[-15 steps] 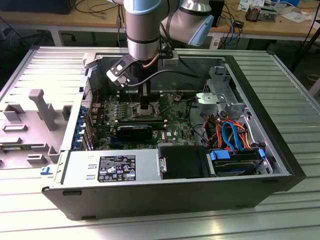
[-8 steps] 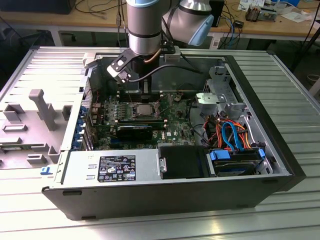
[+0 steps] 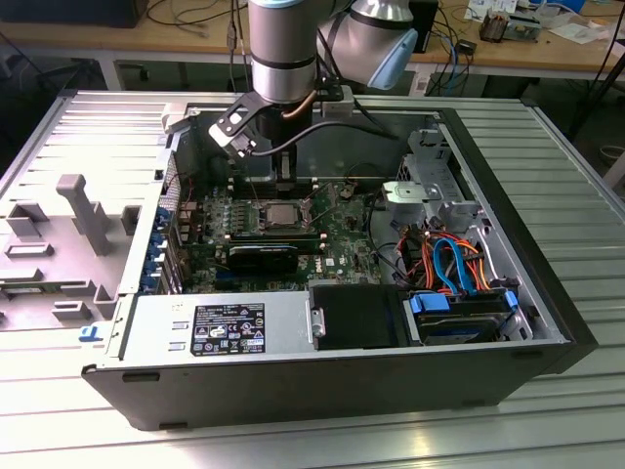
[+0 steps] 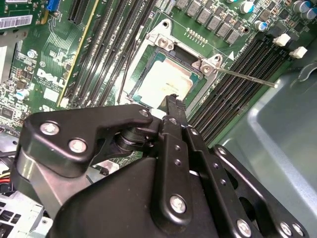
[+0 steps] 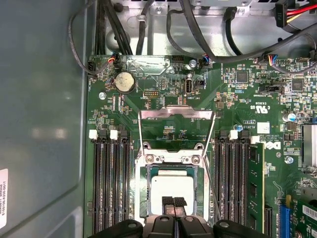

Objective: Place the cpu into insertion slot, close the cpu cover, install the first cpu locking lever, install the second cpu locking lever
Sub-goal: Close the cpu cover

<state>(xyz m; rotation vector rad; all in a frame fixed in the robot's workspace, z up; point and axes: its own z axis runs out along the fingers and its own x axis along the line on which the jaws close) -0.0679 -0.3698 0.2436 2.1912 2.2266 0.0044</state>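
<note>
The cpu (image 5: 171, 184) lies flat in the insertion slot (image 5: 143, 198), its dull silvery top facing up; it is also seen in the second wrist view (image 4: 163, 82) and the exterior view (image 3: 283, 215). The cpu cover (image 5: 176, 114) is swung open, back from the socket, with the green board showing through its window. A thin locking lever (image 4: 247, 77) sticks out sideways, unlatched; another wire lever (image 5: 212, 188) runs beside the socket. My gripper (image 5: 174, 202) hovers just over the near edge of the cpu, its black fingers (image 4: 172, 101) pressed together with nothing between them.
Long black memory slots (image 5: 109, 183) flank the socket on both sides. Black cables (image 5: 198, 39) loop over the board's far edge. The grey case wall (image 5: 44, 124) stands close on one side. A power supply (image 3: 225, 327) and blue and orange cables (image 3: 449, 264) fill the case's front.
</note>
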